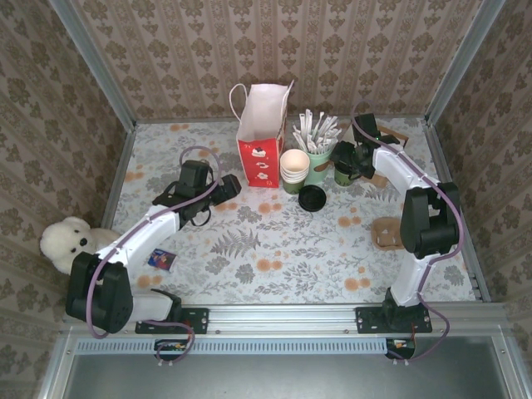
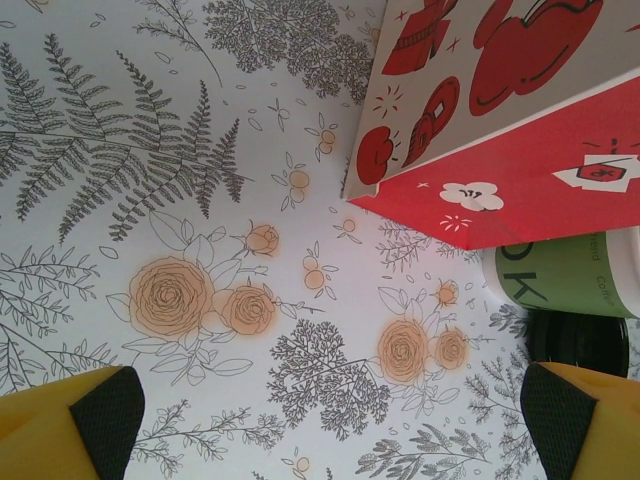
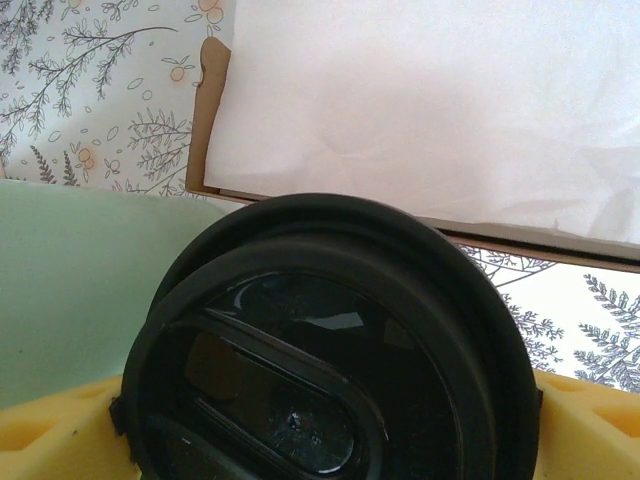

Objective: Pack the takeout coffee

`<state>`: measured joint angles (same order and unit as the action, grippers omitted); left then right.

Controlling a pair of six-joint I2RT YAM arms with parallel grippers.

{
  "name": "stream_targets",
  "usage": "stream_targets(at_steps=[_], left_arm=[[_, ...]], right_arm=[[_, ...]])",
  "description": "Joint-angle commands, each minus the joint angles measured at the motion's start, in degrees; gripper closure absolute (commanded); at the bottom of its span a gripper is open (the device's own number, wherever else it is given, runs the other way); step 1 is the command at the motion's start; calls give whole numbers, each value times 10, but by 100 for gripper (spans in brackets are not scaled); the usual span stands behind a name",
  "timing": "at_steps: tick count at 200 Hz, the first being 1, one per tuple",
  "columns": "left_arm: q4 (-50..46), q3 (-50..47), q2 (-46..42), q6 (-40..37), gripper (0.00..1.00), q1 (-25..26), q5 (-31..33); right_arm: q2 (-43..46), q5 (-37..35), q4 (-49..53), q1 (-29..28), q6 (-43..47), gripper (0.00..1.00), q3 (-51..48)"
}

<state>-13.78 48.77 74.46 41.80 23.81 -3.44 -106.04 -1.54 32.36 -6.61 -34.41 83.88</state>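
The right fingers (image 3: 590,420) straddle a black-lidded green paper cup (image 3: 330,340); whether they pinch it, I cannot tell. The left fingers (image 2: 60,425) hang spread wide beside a red-and-white paper gift bag (image 2: 520,190).

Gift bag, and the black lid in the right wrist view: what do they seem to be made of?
The gift bag looks like matte paper or thin card: flat printed red panels, crisp folded edges, a plain white inside and thin loop handles. The black lid looks like glossy moulded plastic: it mirrors the light and has raised rings and a pressed oval recess.
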Motion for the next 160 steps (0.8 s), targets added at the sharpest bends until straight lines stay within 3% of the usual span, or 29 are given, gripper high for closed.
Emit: stream_targets(at_steps=[1,71,113,160], left_arm=[[-2,-7,-32,-10,0,-10,-16],[-3,-14,-67,-8,0,-22,-29],[27,-4,-75,-17,0,-73,-128],[-49,126,-44,-90,0,-79,-169]], right_arm=[[12,4,8,4,7,10,10],[42,16,5,4,39,5,-13],[73,13,2,4,52,0,-13],[133,-3,-2,3,58,0,-39]])
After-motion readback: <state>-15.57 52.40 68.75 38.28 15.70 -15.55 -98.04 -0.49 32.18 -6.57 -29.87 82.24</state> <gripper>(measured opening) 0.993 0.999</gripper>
